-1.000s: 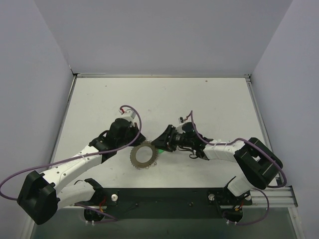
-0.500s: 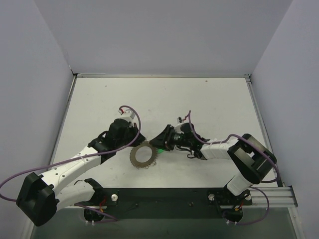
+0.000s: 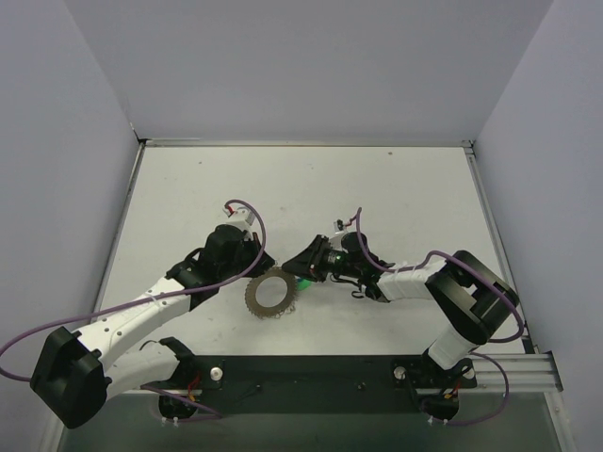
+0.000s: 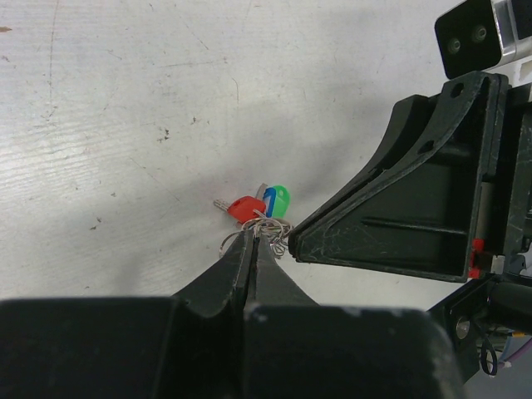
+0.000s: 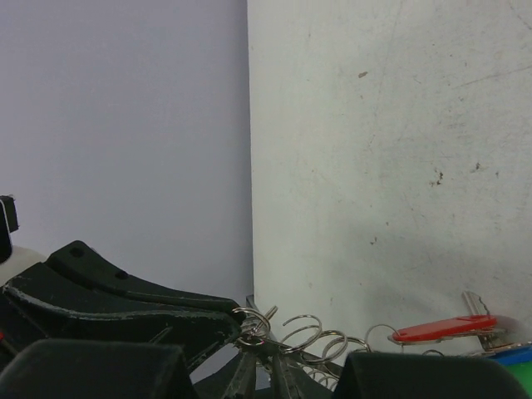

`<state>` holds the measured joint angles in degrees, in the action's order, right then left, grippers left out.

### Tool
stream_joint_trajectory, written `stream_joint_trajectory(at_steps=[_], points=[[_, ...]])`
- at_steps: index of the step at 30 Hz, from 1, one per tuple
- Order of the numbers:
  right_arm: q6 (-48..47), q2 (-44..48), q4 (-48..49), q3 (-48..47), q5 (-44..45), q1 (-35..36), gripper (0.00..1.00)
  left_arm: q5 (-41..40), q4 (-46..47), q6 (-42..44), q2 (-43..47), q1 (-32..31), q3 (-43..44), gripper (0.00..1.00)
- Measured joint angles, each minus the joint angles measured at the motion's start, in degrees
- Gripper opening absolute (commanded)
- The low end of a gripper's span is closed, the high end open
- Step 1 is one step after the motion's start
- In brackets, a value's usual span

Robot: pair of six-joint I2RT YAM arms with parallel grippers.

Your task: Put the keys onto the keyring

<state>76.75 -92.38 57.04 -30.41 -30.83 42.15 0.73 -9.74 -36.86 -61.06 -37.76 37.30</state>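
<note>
The keyring (image 3: 271,294) is pinched at its coil by the clenched left gripper (image 4: 253,238), just beside the red, blue and green keys (image 4: 259,204) hanging above the table (image 3: 377,188). Whether the right gripper (image 3: 305,270) is grasping anything cannot be told. The coil is best held taut while one key is threaded. The tips are crowded together, but open room is left toward the table's far edge.

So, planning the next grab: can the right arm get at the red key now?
Probably yes: the red key hangs uncovered beside the right fingers; the left fingers pinch the keyring close by.
</note>
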Motion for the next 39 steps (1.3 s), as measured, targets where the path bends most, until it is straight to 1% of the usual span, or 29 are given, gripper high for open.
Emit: stream_joint_trajectory(at_steps=[10,16,19,20,22,23,25,26,28,34,39], points=[[1.3,-0.3,2.5,0.0,0.0,0.0,0.18,0.0,0.0,0.0,0.0,0.0,-0.1,0.00],[-1.0,0.6,0.5,0.0,-0.3,-1.2,0.27,0.0,0.0,0.0,0.0,0.0,-0.2,0.00],[-5.2,3.3,-3.0,0.0,-0.7,-2.5,0.33,0.3,0.1,0.6,0.2,0.0,-0.2,0.00],[-6.8,4.3,-4.7,-0.3,-0.8,-2.8,0.40,0.7,0.1,1.1,0.2,0.0,-0.2,0.00],[-10.9,6.3,-8.8,-1.4,-0.8,-3.2,0.45,1.6,0.3,2.2,0.4,0.0,-0.3,0.00],[-13.7,7.7,-11.5,-2.3,-0.8,-3.2,0.51,2.2,0.3,2.9,0.4,0.0,-0.3,0.00],[-18.6,9.9,-15.5,-3.6,-0.9,-3.2,0.58,3.5,0.5,4.3,0.6,0.0,-0.4,0.00],[-21.7,11.2,-18.0,-4.5,-1.0,-3.1,0.63,4.2,0.8,5.0,0.9,0.0,-0.5,0.00],[-26.4,12.8,-21.4,-5.6,-1.2,-3.1,0.69,5.1,1.0,6.3,1.4,0.0,-0.9,0.00],[-39.3,13.9,-29.6,-6.6,-3.1,-3.0,0.71,7.1,1.1,8.7,1.9,0.0,-1.2,0.00],[-43.6,14.1,-32.6,-6.5,-2.7,-2.8,0.72,7.6,2.3,8.9,1.9,0.0,-1.2,0.00]])
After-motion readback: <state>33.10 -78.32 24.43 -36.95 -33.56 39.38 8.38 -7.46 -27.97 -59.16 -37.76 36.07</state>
